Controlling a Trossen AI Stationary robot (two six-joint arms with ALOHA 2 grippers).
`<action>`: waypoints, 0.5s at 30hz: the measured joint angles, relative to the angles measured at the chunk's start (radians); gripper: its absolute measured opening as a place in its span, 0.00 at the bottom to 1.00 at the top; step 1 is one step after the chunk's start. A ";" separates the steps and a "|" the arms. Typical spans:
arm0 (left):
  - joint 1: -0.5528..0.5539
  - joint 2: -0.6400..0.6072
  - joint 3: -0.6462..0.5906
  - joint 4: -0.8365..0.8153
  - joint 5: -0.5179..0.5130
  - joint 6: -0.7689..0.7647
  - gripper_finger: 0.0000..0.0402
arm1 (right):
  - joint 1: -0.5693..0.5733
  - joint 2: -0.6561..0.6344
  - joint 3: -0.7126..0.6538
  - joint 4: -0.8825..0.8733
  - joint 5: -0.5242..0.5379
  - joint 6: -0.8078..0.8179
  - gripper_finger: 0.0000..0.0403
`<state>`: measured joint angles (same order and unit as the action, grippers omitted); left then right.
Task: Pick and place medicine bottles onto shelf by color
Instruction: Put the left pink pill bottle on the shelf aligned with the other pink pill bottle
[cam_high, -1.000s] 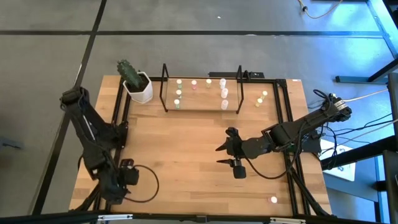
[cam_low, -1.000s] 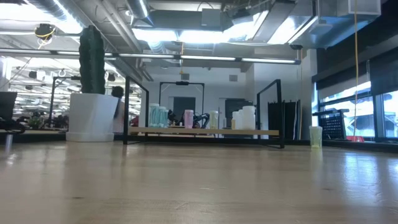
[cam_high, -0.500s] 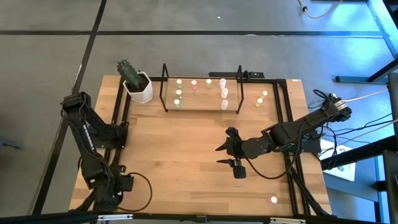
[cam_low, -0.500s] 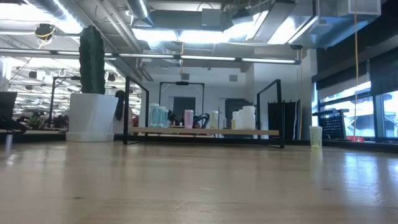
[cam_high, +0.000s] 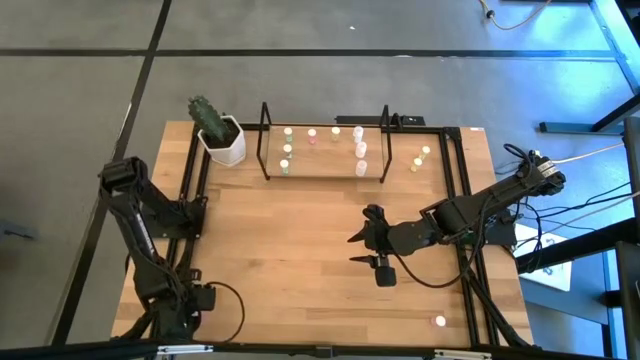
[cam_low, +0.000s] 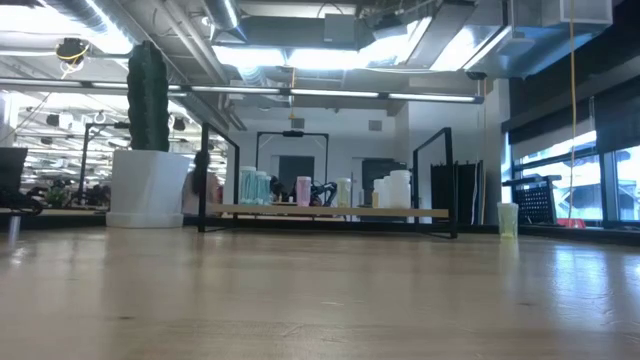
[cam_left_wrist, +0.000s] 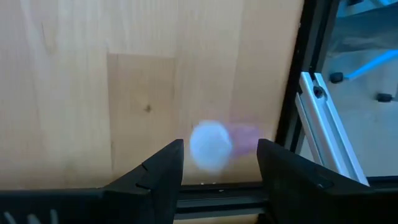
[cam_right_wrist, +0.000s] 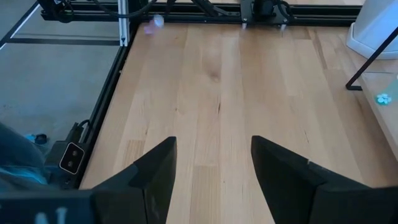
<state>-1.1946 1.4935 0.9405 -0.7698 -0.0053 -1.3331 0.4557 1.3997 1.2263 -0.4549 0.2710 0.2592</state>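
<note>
In the left wrist view a tiny medicine bottle (cam_left_wrist: 211, 144) with a whitish top and a pink blur beside it stands on the wood by the black side rail (cam_left_wrist: 292, 112). My left gripper (cam_left_wrist: 219, 147) hangs open above it at the table's near left corner (cam_high: 190, 298), one finger on either side, touching nothing. My right gripper (cam_high: 352, 250) waits open over the table's middle right, nothing between its fingers (cam_right_wrist: 214, 149). The shelf (cam_high: 325, 150) at the far edge holds several bottles (cam_high: 287, 150) on its wooden floor.
A white pot with a cactus (cam_high: 220, 135) stands left of the shelf. Two bottles (cam_high: 420, 158) stand right of the shelf, and one (cam_high: 439, 321) stands near the near right corner. Black rails (cam_high: 195, 200) run along both table sides.
My left gripper has gone down and toward the table's near left corner, rolling a little as it went.
</note>
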 joint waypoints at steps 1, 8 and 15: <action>0.000 0.001 0.000 0.000 0.000 0.000 0.49 | 0.000 0.000 0.000 0.000 0.000 -0.001 0.52; 0.000 0.000 0.000 0.000 0.000 0.000 0.49 | 0.000 0.000 0.000 0.000 0.000 -0.001 0.52; 0.000 0.000 0.000 0.051 0.000 -0.073 0.49 | 0.000 0.000 0.000 0.000 0.000 -0.002 0.52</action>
<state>-1.1946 1.4937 0.9405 -0.7191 -0.0055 -1.4065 0.4557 1.3998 1.2263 -0.4549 0.2710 0.2577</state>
